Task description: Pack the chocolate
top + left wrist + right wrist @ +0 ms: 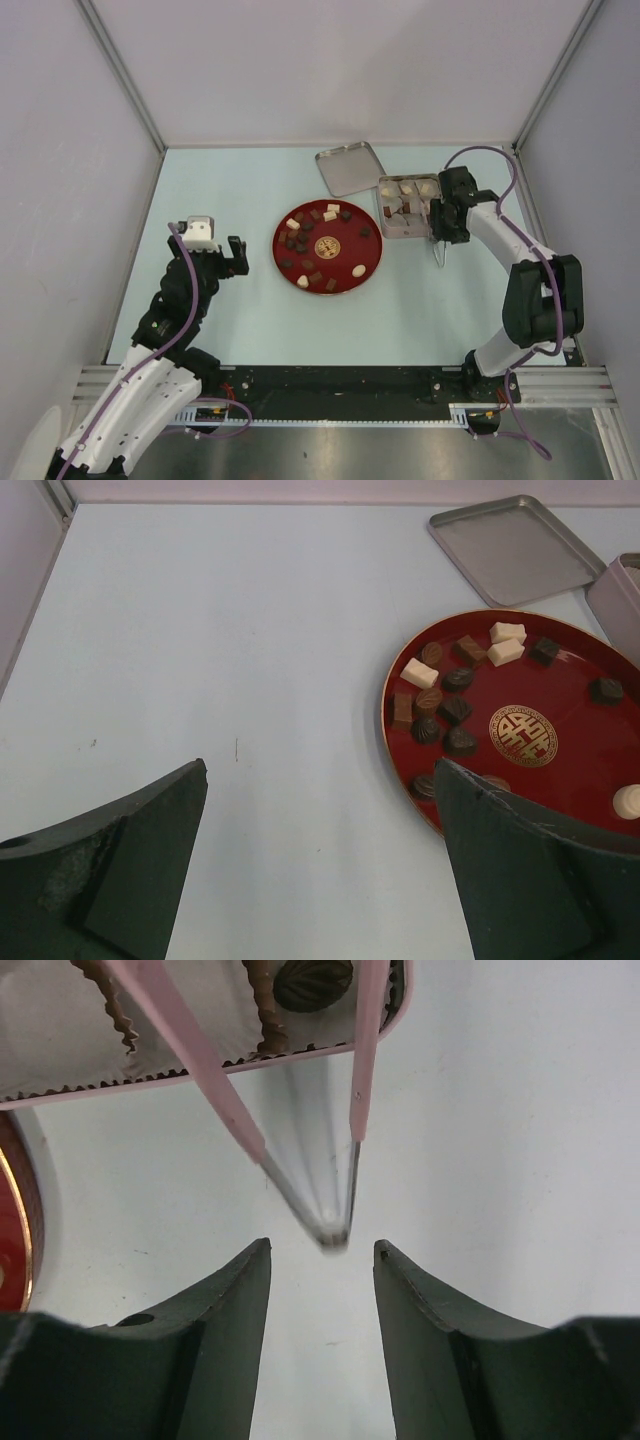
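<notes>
Right tool [320, 1250] fingers stand part open on nothing, the tongs' [195, 1057] joined end just ahead of the gap, by the tin [410, 177] near the worktop's [220, 180] far right corner. Left tool [322, 770] gapes wide, empty. Chocolate [440, 705] lies mostly on the plate [570, 780] mid-worktop, some in the tin. Light, smooth, easily marred, I judge: pinch gently across flat sides.

Red plate [570, 680] with gold emblem [523, 735]; chocolate [457, 709] dark brown, reddish-brown, cream-white; tongs [190, 1050] pink; table [230, 180] seems pale blue.
</notes>
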`<act>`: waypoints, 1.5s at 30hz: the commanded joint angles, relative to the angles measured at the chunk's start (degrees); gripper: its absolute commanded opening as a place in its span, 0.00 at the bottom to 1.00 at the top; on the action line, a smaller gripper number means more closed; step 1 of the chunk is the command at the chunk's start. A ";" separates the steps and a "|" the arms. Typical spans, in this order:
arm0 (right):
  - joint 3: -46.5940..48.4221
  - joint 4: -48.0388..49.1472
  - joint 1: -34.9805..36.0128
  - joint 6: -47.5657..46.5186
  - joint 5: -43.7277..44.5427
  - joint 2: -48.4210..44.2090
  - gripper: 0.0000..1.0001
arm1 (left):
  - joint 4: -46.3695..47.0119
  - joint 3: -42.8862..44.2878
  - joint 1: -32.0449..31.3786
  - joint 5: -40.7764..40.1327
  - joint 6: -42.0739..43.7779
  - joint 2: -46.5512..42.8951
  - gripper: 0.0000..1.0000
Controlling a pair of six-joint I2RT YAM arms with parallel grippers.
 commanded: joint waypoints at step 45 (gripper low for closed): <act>-30.30 40.92 -3.67 11.91 -7.46 -12.64 0.76 | 0.63 0.03 -0.80 0.86 0.72 -0.40 1.00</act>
